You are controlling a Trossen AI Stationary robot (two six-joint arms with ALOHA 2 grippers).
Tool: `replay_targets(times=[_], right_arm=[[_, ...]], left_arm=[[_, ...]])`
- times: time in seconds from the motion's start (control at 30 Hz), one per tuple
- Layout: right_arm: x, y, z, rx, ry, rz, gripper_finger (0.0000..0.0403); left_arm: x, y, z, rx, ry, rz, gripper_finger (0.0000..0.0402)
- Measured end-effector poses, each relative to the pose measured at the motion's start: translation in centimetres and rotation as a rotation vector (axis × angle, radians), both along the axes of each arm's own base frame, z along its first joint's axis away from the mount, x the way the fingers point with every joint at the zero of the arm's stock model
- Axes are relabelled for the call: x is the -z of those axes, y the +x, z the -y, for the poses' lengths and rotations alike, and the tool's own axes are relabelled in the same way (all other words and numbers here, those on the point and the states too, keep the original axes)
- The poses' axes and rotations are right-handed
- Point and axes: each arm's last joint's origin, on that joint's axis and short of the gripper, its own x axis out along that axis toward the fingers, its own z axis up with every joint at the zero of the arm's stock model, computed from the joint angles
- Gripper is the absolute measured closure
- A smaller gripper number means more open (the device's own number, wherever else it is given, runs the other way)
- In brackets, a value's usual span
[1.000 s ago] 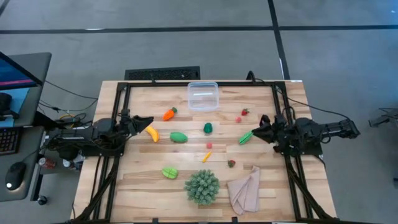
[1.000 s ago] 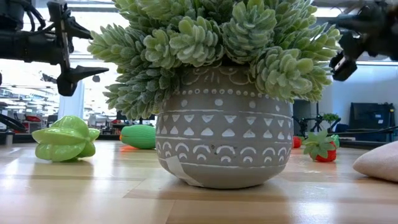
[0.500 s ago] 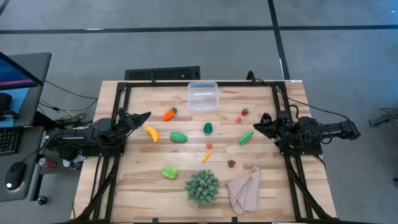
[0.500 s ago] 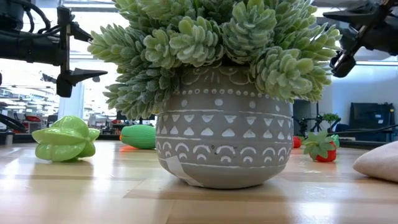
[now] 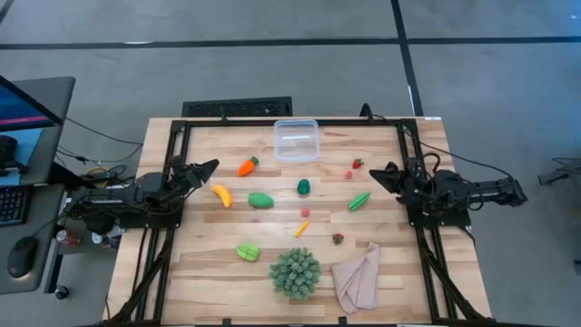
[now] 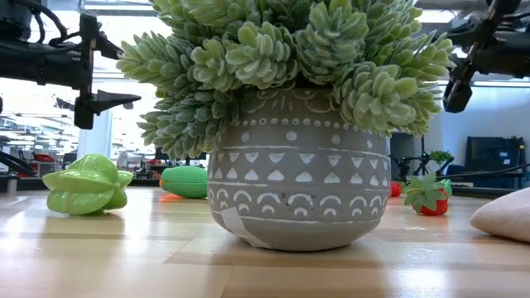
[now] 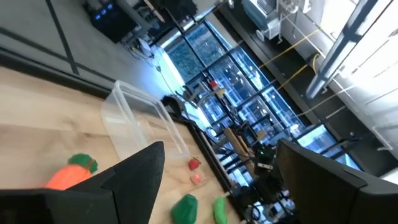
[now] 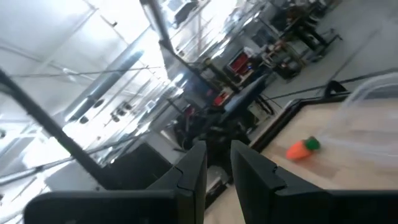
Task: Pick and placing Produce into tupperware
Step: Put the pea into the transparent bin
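Observation:
The clear tupperware (image 5: pixel 297 141) rests on its base at the table's far edge. Produce lies scattered on the wood: orange carrot (image 5: pixel 246 166), yellow banana (image 5: pixel 221 194), green oval (image 5: pixel 260 200), dark green piece (image 5: pixel 303 186), green pod (image 5: pixel 359 201), red berries (image 5: pixel 358 163), strawberry (image 5: pixel 338 239) and green star fruit (image 5: pixel 247 252). My left gripper (image 5: pixel 207 168) hovers open beside the banana and touches nothing. My right gripper (image 5: pixel 377 171) hovers beyond the green pod, its fingers a narrow gap apart (image 8: pixel 219 155).
A spiky green plant in a patterned pot (image 5: pixel 294 271) stands near the table's near edge and fills the low view (image 6: pixel 298 194). A beige cloth (image 5: pixel 359 277) lies crumpled to its right. A black frame (image 5: pixel 172 136) rims the table.
My left gripper has drawn back a little from the banana toward the far-left. My right gripper has moved away from the green pod toward the far edge. No produce has moved.

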Motion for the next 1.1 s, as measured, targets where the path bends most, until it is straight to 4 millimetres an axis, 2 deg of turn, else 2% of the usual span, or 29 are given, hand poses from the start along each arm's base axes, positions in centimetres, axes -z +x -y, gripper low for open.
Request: replay_targets(times=[0.33,0.6,0.83,0.93,1.1], right_arm=[[0.6,0.1,-0.1,-0.024,0.089,-0.038,0.0335],[1.0,0.2,0.1,0.003,0.057,-0.090,0.0335],[1.9,0.3,0.1,0.015,0.043,-0.184,0.0335],[1.9,0.3,0.1,0.037,-0.005,-0.200,0.0335],[1.8,0.3,0.2,0.045,-0.007,-0.196,0.0335]], left_arm=[[0.0,0.0,0.0,-0.018,0.012,-0.010,0.0102],[0.1,0.4,0.6,0.244,0.099,-0.058,0.0102],[0.7,0.9,0.7,0.271,0.121,-0.149,0.0103],[1.0,1.1,0.8,0.323,0.154,-0.194,0.0117],[1.0,1.2,1.0,0.395,0.164,-0.198,0.0164]])
